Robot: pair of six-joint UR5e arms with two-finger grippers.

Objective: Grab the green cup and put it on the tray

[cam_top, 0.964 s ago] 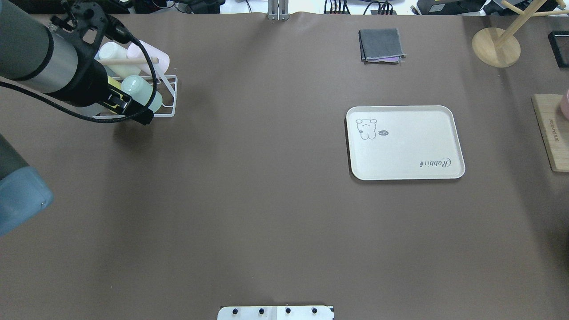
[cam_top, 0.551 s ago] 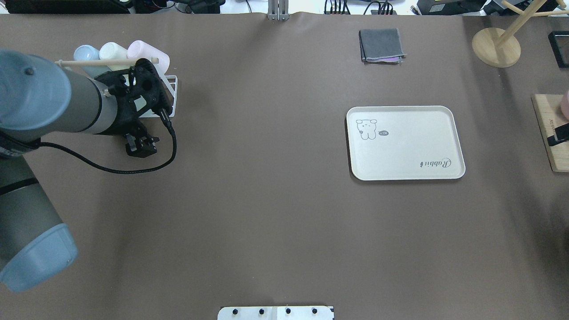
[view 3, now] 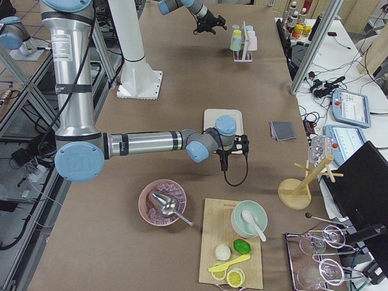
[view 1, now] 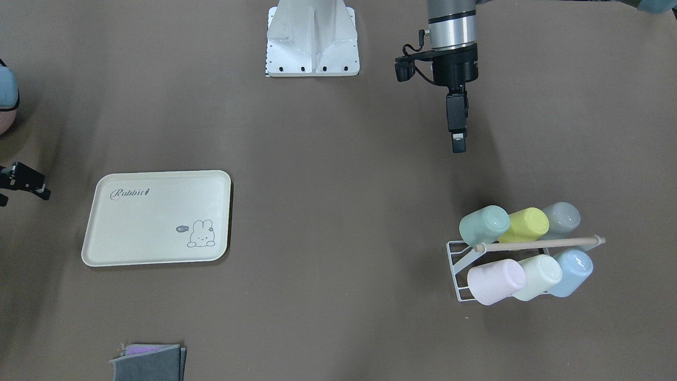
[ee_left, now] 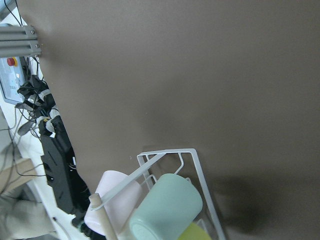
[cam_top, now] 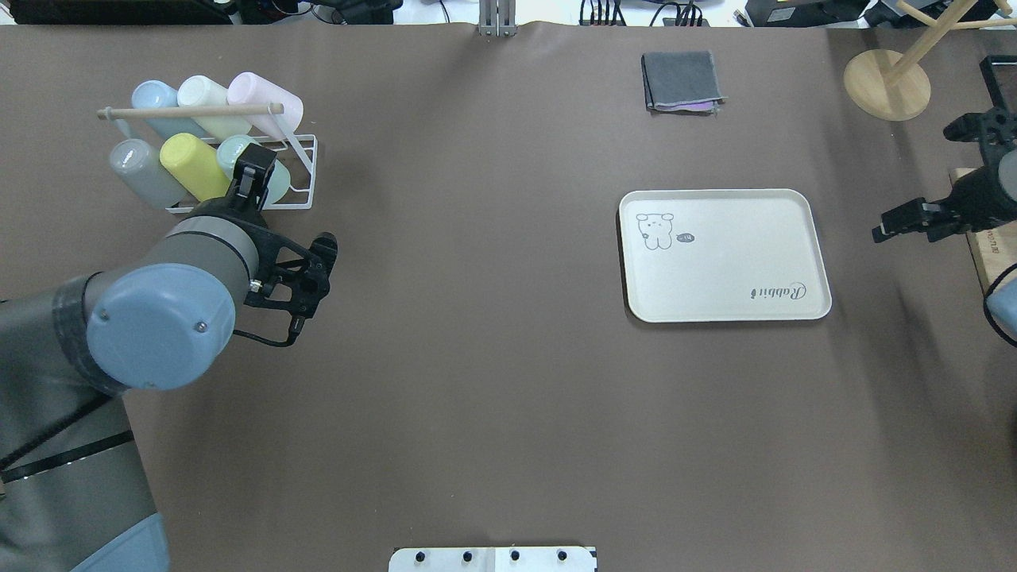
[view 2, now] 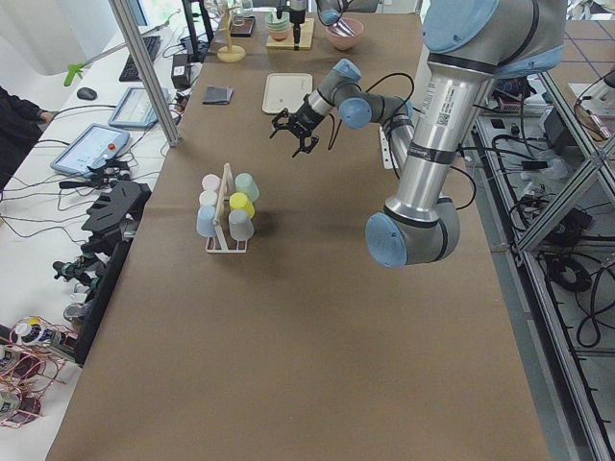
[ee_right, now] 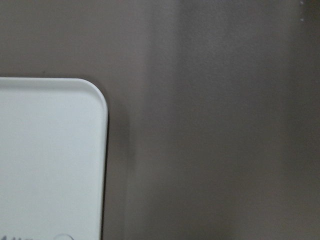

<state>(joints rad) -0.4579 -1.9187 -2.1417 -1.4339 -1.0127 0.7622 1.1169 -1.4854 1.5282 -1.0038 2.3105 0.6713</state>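
Note:
The green cup [view 1: 484, 225] lies tilted in a white wire rack [view 1: 456, 270], next to a yellow-green cup [view 1: 523, 225]. It also shows in the left wrist view [ee_left: 167, 210]. In the overhead view the green cup [cam_top: 279, 183] is partly hidden behind my left gripper [cam_top: 253, 168]. That gripper [view 1: 458, 145] hovers on the robot's side of the rack, apart from the cup, empty, and looks open. The cream tray [cam_top: 723, 262] lies empty on the table's right half. My right gripper [cam_top: 886, 230] hangs just right of the tray, empty, and looks open. The right wrist view shows a tray corner [ee_right: 50, 150].
The rack also holds grey [cam_top: 143, 171], blue [cam_top: 155, 99], cream [cam_top: 210, 97] and pink [cam_top: 266, 99] cups under a wooden dowel [cam_top: 191, 111]. A folded grey cloth [cam_top: 682, 81], a wooden stand [cam_top: 886, 83] and a cutting board [cam_top: 985, 254] are at the back right.
My left arm has turned its gripper but still hovers by the rack. My right arm has come into view beside the tray. The green cup stays in the rack.

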